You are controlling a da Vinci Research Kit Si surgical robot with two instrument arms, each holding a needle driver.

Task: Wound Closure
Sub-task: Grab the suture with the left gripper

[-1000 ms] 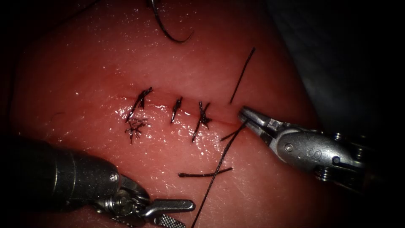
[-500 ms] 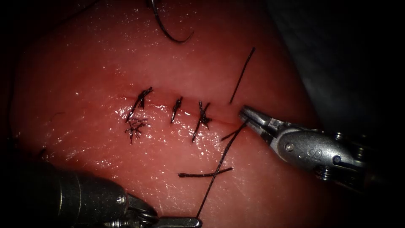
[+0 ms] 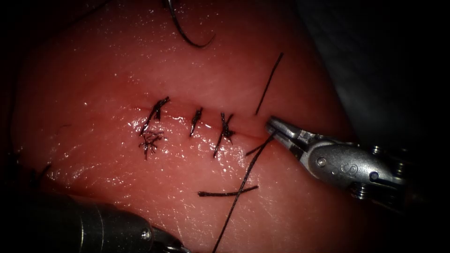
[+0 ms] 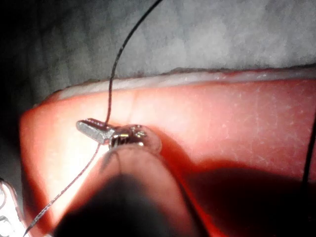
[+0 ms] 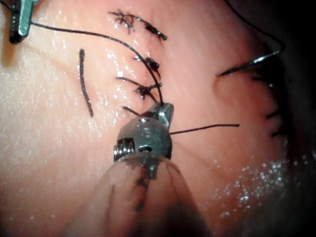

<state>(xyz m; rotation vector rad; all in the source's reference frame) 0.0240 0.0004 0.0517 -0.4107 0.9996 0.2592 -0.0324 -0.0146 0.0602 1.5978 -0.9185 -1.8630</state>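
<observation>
Since a second ago the left arm's grey metal end effector has moved down and slightly to the right in the endoscope view: its two jaws, seen spread a second ago and half hidden half a second ago, have slid past the picture's lower edge, so that its dark cylindrical shaft is what remains there. The long black suture thread running from the right end of the cut down to the lower edge keeps its line, and the right arm's tool has not shifted.

In the left wrist view the left end effector's jaws look pressed together on that thread, which passes from above through the jaws and trails away below; the pale red pork-belly tissue lies behind it.

The right arm's silver needle-driver end effector comes in from the right, level and angled slightly upward to the left, its tip at the right end of the thin red cut. Its jaws pinch the thread just where the strand leaves the tissue.

The curved dark steel needle lies free on the tissue well above the cut, held by neither tool. Three dark stitches cross the cut to the left of the right tool, and a short loose piece of black thread lies below the cut.
</observation>
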